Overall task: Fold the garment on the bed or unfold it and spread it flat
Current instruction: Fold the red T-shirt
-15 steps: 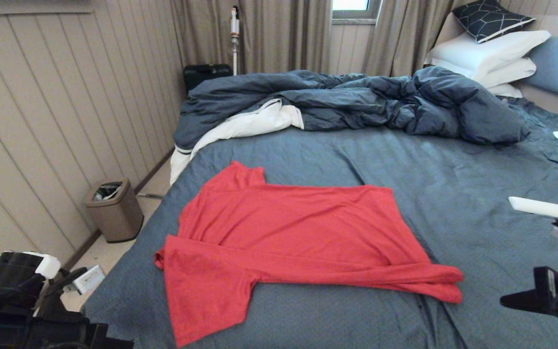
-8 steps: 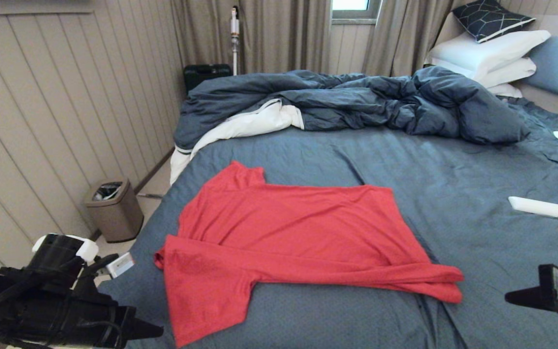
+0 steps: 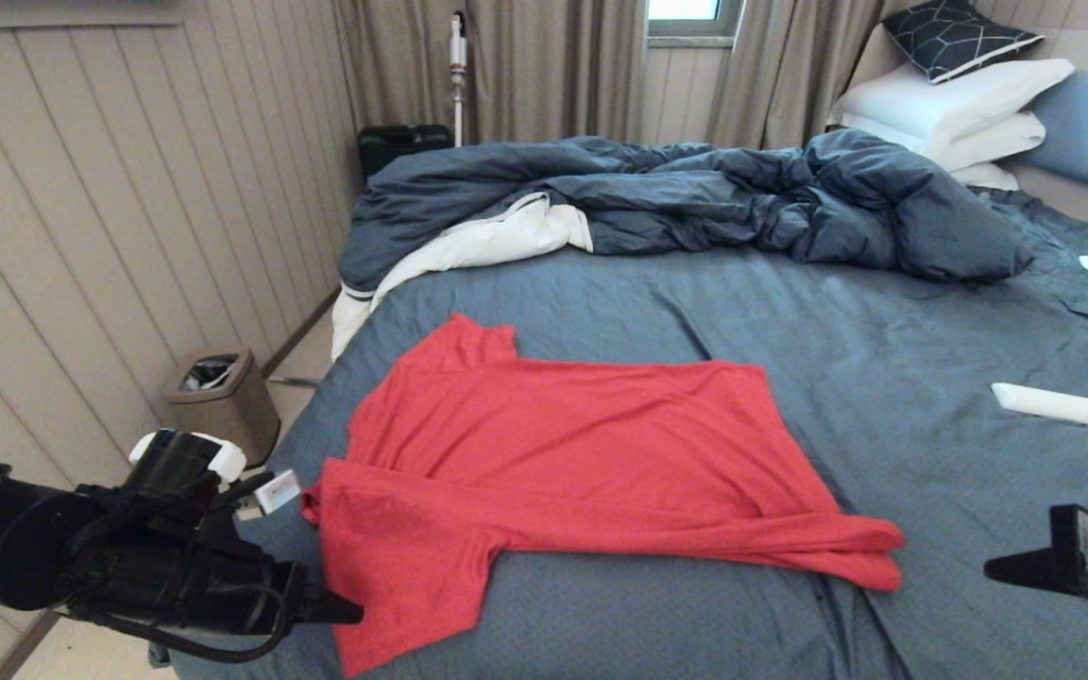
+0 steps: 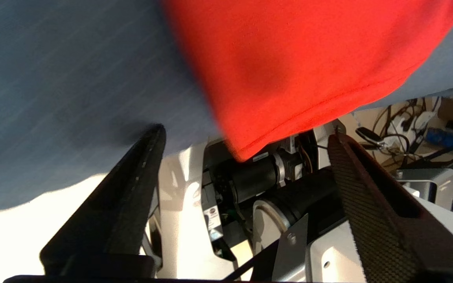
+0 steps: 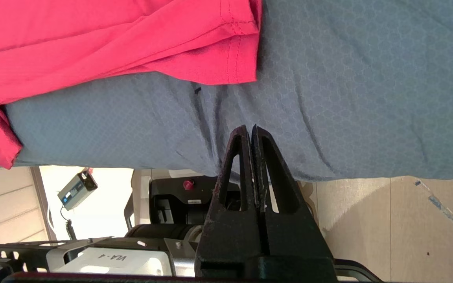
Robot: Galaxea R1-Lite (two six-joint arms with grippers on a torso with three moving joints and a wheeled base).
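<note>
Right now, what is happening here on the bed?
The robot is working on a red T-shirt lying partly folded on the bed. Its left hand, fingers open, is at the near-left sleeve, not yet gripping. The right hand is shut and empty, near the bed's front edge, to the shirt's right.

Bed (image 3: 884,378) with slate-blue sheet, bearing a red garment (image 3: 553,453), rumpled dark duvet (image 3: 695,198), and white pillows (image 3: 950,104).

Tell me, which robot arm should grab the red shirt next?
Probably the left. The left gripper is open right beside the garment; the right gripper is shut, farther away.
</note>
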